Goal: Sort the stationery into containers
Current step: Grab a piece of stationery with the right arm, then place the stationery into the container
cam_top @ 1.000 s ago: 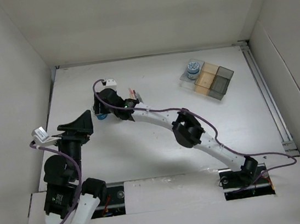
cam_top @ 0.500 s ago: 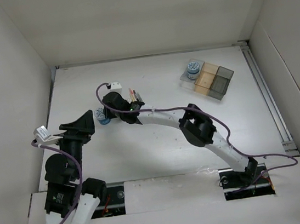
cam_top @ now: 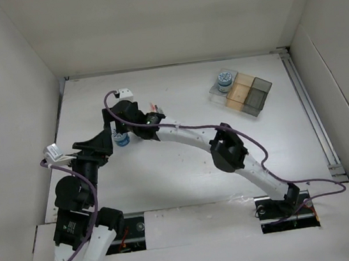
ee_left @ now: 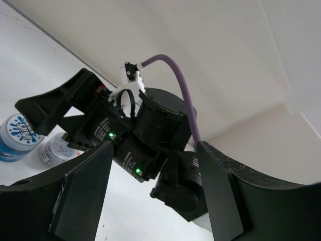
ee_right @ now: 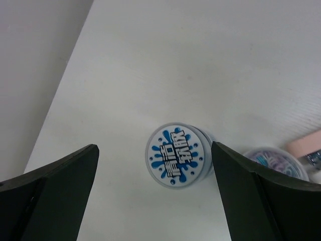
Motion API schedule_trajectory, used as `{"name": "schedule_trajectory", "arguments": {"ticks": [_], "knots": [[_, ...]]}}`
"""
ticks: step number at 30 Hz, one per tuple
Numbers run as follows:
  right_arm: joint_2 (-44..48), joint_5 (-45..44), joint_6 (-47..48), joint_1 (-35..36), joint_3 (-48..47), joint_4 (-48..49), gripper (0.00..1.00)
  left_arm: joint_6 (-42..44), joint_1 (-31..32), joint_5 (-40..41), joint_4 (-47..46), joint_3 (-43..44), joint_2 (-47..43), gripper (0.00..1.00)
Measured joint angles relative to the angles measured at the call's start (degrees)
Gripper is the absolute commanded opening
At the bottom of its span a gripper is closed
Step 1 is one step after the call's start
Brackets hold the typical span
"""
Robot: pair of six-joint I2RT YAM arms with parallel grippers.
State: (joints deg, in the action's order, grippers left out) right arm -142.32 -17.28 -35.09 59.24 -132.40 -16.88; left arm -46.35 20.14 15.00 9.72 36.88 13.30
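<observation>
A round blue-splash jar stands on the white table; it also shows in the top view (cam_top: 121, 139) and the left wrist view (ee_left: 17, 138). A second, paler jar stands right beside it. My right gripper (ee_right: 154, 145) hovers above the blue jar, open and empty, its fingers wide on either side. My left gripper (ee_left: 154, 145) is open and empty, close to the left of the jars (cam_top: 102, 142), facing the right wrist. Thin red and pink sticks (cam_top: 156, 110) lie just past the right wrist. The compartment tray (cam_top: 251, 94) stands far right with one jar (cam_top: 224, 80) in its clear cell.
White walls enclose the table on the left, back and right. A metal rail (cam_top: 310, 112) runs along the right edge. The right arm (cam_top: 229, 152) stretches diagonally across the middle of the table. A pink item (ee_right: 306, 145) lies by the paler jar.
My right wrist first drew back to the right, uncovering the jar, then swung up and left above it. My left gripper held still.
</observation>
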Motion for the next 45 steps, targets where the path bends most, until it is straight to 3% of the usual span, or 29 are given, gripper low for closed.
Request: {"name": "schedule_trajectory", "arguments": {"ticks": [6, 12, 15, 18, 21, 27, 32, 37, 45], "knots": [[-7.6, 0.1, 1.9, 0.0, -8.4, -2.3, 1.00, 0.0, 0.0, 0.0, 0.0, 0.0, 0.0, 0.64], [-11.2, 0.7, 2.5, 0.4, -9.0, -4.4, 1.00, 0.0, 0.0, 0.0, 0.0, -0.2, 0.0, 0.64], [-11.5, 0.7, 2.7, 0.5, -8.4, -5.0, 0.79, 0.0, 0.0, 0.0, 0.0, -0.6, 0.0, 0.64], [-11.0, 0.0, 2.8, 0.8, -7.1, -3.3, 0.63, 0.0, 0.0, 0.0, 0.0, -0.9, 0.0, 0.64], [-8.4, -0.3, 2.7, 1.0, -2.2, -0.8, 0.54, 0.0, 0.0, 0.0, 0.0, -0.9, 0.0, 0.64], [-5.3, -1.4, 2.3, 1.6, 1.4, 0.0, 0.53, 0.0, 0.0, 0.0, 0.0, -0.9, 0.0, 0.64], [1.9, -4.0, 2.1, 1.5, 6.0, 1.2, 0.53, 0.0, 0.0, 0.1, 0.0, -1.0, 0.0, 0.64], [15.2, -3.9, 1.1, -2.0, 15.3, 4.1, 0.52, 0.0, 0.0, 0.0, -0.6, -2.7, 1.2, 0.63], [34.8, -6.5, -1.7, -24.7, 34.5, 8.2, 0.52, -0.1, 0.0, -3.2, -4.5, -8.4, 12.4, 0.62]]}}
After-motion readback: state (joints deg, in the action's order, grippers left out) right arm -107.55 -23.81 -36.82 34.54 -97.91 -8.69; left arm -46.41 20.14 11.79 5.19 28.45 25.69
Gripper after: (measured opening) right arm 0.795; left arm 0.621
